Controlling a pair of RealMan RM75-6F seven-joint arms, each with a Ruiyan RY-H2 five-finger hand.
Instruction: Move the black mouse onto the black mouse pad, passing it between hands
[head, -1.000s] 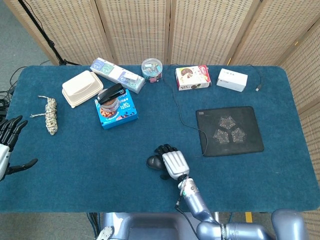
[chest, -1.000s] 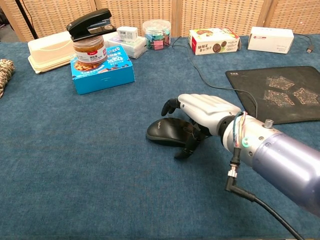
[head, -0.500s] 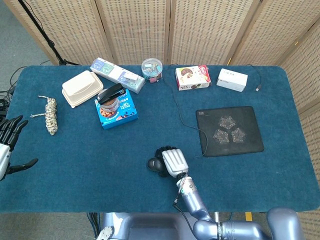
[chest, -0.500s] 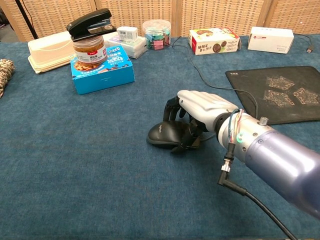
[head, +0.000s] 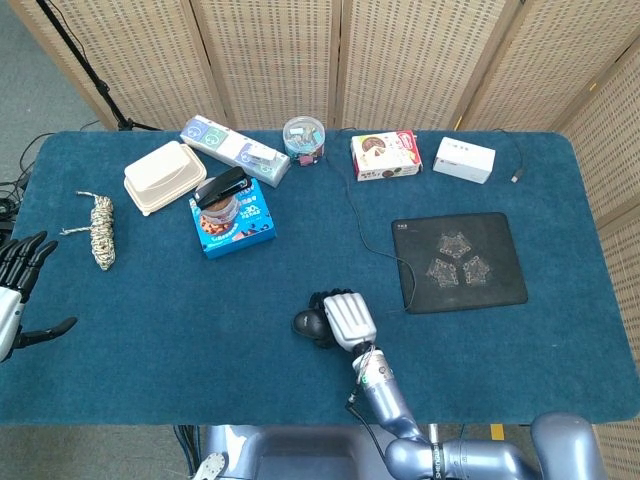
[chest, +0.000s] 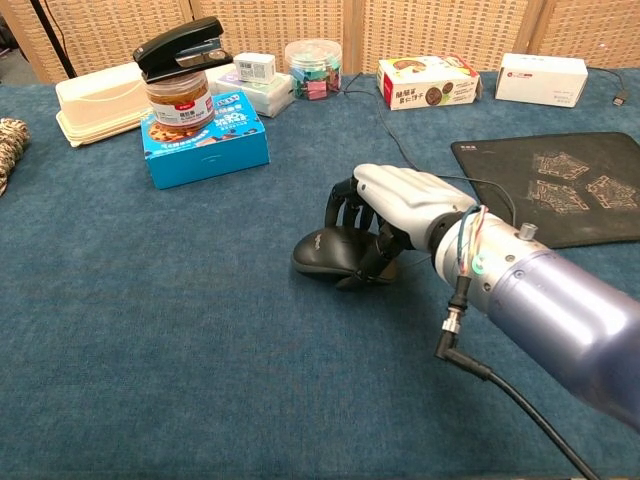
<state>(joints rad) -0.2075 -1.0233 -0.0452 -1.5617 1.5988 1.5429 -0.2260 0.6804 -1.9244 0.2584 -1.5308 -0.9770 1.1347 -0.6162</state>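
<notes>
While the right hand (chest: 400, 215) curls its dark fingers (chest: 345, 210) down over the rear of the black mouse (chest: 330, 254), gripping it, the mouse lies on the blue table cloth (chest: 150, 330) with its long axis running left to right in the chest view and its uncovered end pointing toward the robot's left. It sits well back from the front table edge, well apart from the black mouse pad (head: 458, 261) to the right. At the far left edge of the head view, the left hand (head: 18, 290) hangs off the table with fingers spread, holding nothing.

Lab/studio: wicker screens (head: 270, 60), blue-cloth table (head: 150, 330) w/ props.
</notes>
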